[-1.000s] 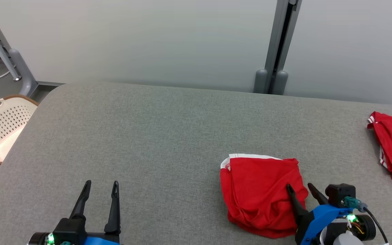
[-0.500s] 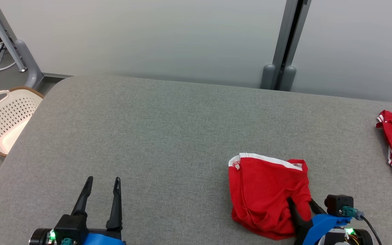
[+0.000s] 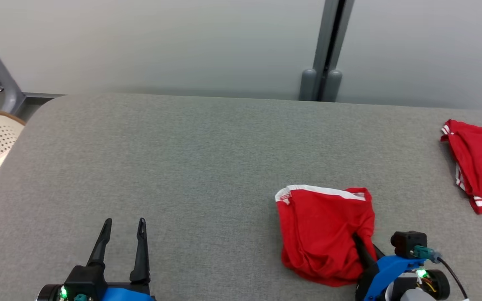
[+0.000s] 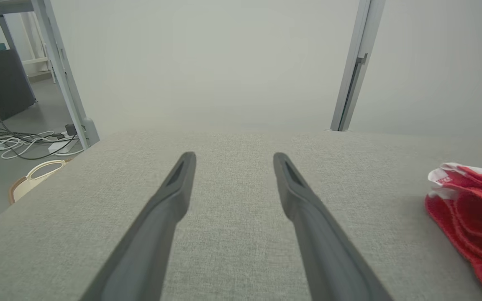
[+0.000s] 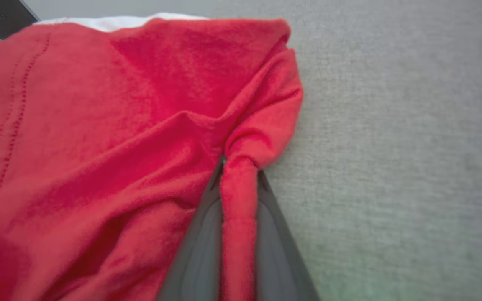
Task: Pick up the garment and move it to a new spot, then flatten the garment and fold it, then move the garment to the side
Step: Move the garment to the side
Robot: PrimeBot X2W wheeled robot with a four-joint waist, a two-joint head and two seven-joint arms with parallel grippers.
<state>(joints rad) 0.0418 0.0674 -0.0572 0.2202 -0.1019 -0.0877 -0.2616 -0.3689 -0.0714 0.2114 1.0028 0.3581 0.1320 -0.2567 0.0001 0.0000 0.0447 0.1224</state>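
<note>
The right wrist view shows up close that the right gripper [image 5: 239, 173] pinches a fold of the red garment [image 5: 98, 125] between narrow fingers. In the head view the garment lies crumpled on the grey table [image 3: 203, 159], front right, and the left gripper [image 3: 124, 221] stands wide and holds nothing. The writing on the white waistband label [image 4: 444, 179] is too small to read.

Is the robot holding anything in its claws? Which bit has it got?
The right claw pinches a bunched fold on the right edge of the red garment. The left claw is open, holding nothing.
</note>
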